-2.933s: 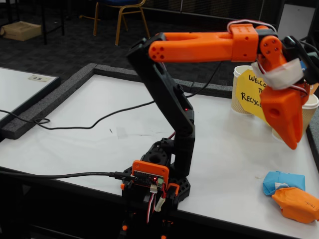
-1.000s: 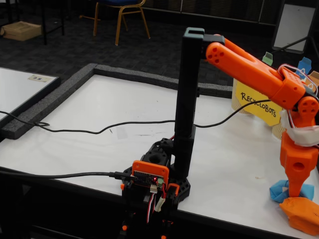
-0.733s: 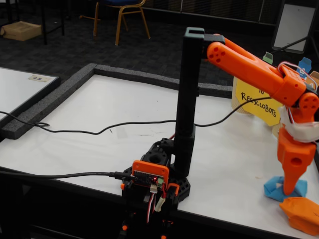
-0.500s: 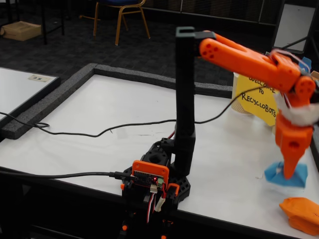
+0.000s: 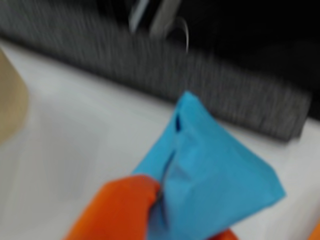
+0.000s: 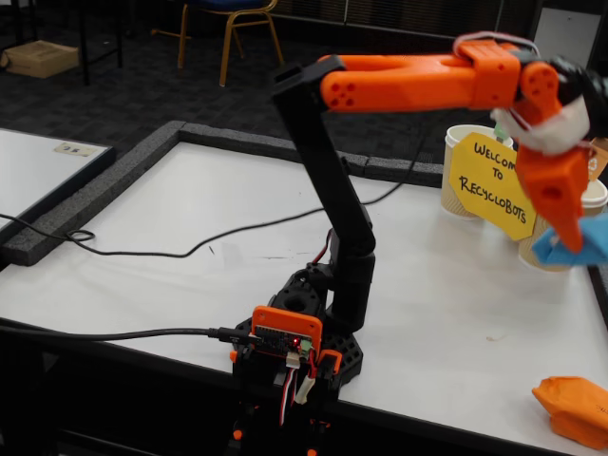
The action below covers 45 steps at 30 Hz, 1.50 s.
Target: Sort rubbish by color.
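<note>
2 paper wads: 1 blue wad (image 6: 578, 249), 1 orange wad (image 6: 572, 408). 1 yellow sign (image 6: 489, 182). 2 tan cups (image 6: 460, 152).

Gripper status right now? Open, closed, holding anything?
Gripper: closed on the blue paper wad, lifted clear of the table; the wrist view shows the wad pinched at the orange fingertip.

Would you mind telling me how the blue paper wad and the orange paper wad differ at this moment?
The blue wad hangs in the air, pinched by the gripper, in front of the paper cups; the orange wad lies on the white table near its front edge, untouched. The blue wad looks pulled into a pointed, flattish shape in the wrist view, while the orange wad sits as a low, rounded lump. Both are crumpled paper.
</note>
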{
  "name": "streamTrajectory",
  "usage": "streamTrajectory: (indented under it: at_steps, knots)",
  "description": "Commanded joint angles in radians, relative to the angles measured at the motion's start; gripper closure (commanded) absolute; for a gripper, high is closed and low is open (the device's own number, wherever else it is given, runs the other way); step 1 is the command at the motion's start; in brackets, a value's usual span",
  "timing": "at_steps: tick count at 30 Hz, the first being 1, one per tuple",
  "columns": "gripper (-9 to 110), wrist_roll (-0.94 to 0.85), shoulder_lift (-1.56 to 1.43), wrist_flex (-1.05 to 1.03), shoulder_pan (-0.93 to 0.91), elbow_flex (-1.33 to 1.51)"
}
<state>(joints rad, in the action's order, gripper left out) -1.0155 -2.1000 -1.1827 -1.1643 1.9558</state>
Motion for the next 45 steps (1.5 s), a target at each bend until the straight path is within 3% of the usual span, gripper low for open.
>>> streamTrajectory:
  at_steps: [1,29,45]
  knots:
    - [101,0.069,-0.193,0.000,0.026,-0.166]
    - [101,0.265,-0.719,-0.198,0.052,-0.207]
    - [101,0.275,-0.772,-0.213,0.176,-0.206]
